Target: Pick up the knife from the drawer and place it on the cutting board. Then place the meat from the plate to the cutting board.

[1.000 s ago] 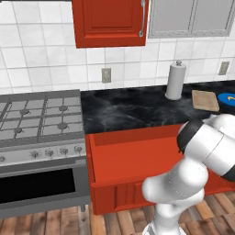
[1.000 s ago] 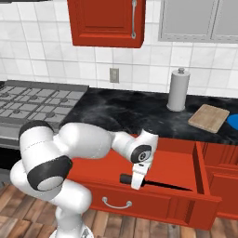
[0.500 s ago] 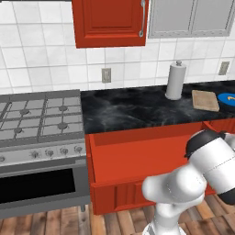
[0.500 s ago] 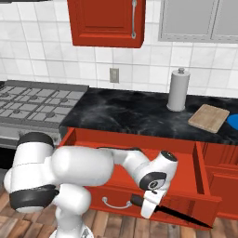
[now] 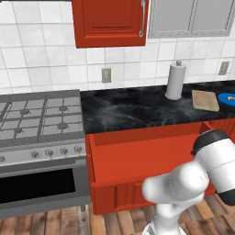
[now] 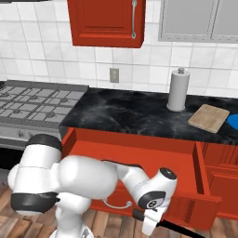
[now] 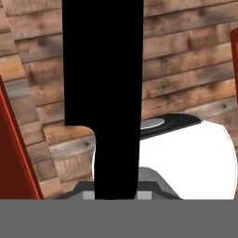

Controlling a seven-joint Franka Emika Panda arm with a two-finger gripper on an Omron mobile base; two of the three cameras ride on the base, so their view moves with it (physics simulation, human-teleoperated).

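Note:
My gripper (image 6: 148, 225) is in front of the open red drawer (image 6: 139, 151), toward my base and well above the floor. It is shut on the dark knife (image 6: 179, 228), whose blade points right. In the hand view the knife (image 7: 102, 88) is a broad black shape running up from between the fingers, over wooden floorboards. The drawer (image 5: 147, 149) stands pulled out under the counter. The tan cutting board (image 6: 209, 117) (image 5: 205, 100) lies on the counter's right part, with the blue plate (image 6: 233, 122) (image 5: 228, 98) at the frame edge beside it. The meat is out of view.
A paper-towel roll (image 6: 177, 89) stands on the dark counter (image 6: 125, 114) left of the board. A gas stove (image 5: 39, 121) with an oven is at the left. Red and grey wall cabinets (image 5: 110, 20) hang above. The floor is wood planks.
The gripper has carried the knife up out of the drawer, then out past its front toward the robot's base, still well above the floor. The arm's elbow has swung right.

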